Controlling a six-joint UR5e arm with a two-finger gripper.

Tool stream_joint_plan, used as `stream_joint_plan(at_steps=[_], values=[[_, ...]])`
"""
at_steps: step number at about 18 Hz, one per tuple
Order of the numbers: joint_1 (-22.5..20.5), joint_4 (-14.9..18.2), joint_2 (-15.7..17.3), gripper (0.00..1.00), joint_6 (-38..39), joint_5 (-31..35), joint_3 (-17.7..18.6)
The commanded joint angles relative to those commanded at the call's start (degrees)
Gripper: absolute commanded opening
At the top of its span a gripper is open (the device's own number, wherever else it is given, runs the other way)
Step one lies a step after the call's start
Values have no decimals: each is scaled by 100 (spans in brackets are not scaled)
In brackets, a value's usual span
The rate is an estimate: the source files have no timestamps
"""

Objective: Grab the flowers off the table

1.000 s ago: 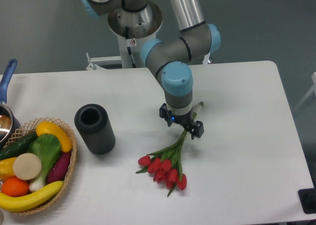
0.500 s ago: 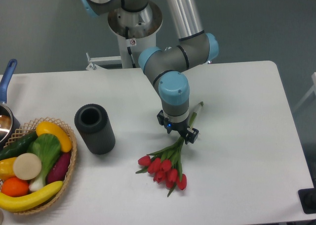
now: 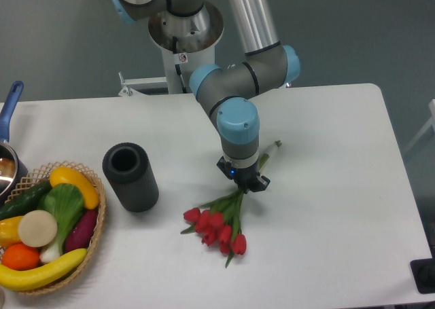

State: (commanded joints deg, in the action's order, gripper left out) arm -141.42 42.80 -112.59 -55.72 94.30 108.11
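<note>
The flowers point(image 3: 216, 227), a small bunch of red tulips with green stems, lie on the white table point(image 3: 333, 187) just right of centre, buds pointing to the front left. My gripper point(image 3: 245, 182) points straight down over the stems, and its fingers are closed around them. The stem ends stick out behind the gripper towards the back right. The buds sit close to the tabletop; I cannot tell whether they still touch it.
A dark grey cylinder point(image 3: 130, 176) stands left of the flowers. A wicker basket point(image 3: 96, 235) of toy vegetables and fruit stands at the front left. A pot with a blue handle point(image 3: 8, 119) is at the left edge. A black object point(image 3: 425, 275) sits at the front right corner.
The gripper has come down over the stems and its fingers have closed in. The bunch has shifted a little to the left and back.
</note>
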Motion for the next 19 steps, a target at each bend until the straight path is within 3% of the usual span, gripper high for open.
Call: stream_joint_plan(at_steps=[3, 8, 10, 14, 16, 19], values=[[-44, 9, 220, 0, -9, 18, -114], [-255, 149, 299, 0, 18, -26, -465], [-264, 429, 308, 0, 0, -26, -667], [-202, 1387, 247, 0, -44, -9, -1414], [-211, 1625, 229, 0, -61, -26, -1616], [-229, 1687, 229, 0, -70, -26, -1705]])
